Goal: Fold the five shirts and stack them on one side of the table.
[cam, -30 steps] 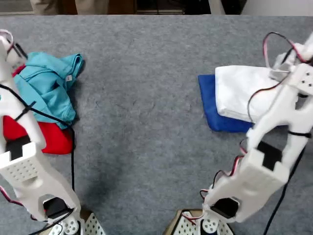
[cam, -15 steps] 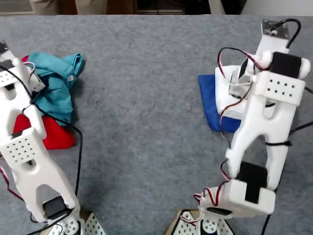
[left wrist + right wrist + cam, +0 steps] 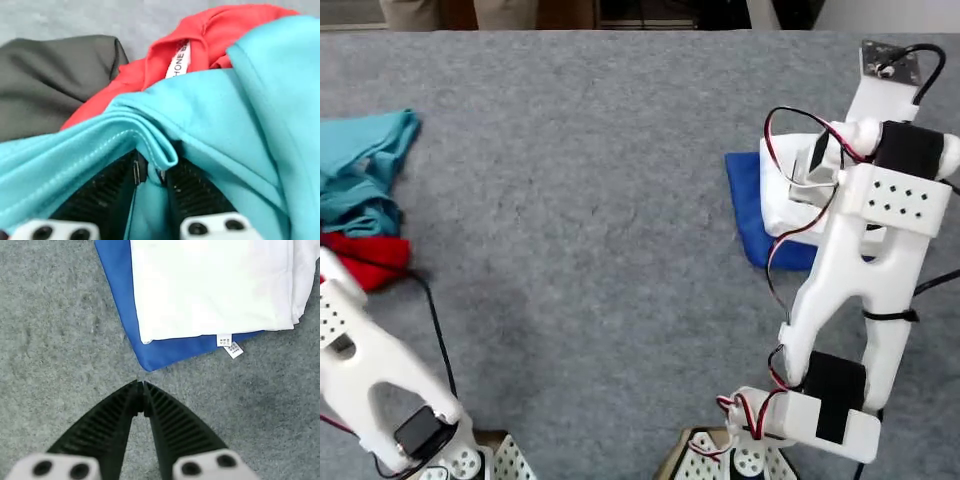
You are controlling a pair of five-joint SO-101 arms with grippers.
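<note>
the left claw (image 3: pixel 151 172) pinches a fold of the teal shirt (image 3: pixel 240 125) resting against the red shirt (image 3: pixel 200 30) at the edge of the worktop (image 3: pixel 600 200), so it should pull slowly and leave red behind.

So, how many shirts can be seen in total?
5: the white shirt folded on the blue shirt, right side; the teal shirt, red shirt and dark grey shirt heaped left.

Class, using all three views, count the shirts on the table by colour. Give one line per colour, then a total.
Teal shirt: 1
Red shirt: 1
Dark grey shirt: 1
Blue shirt: 1
White shirt: 1
Total: 5 shirts
</note>
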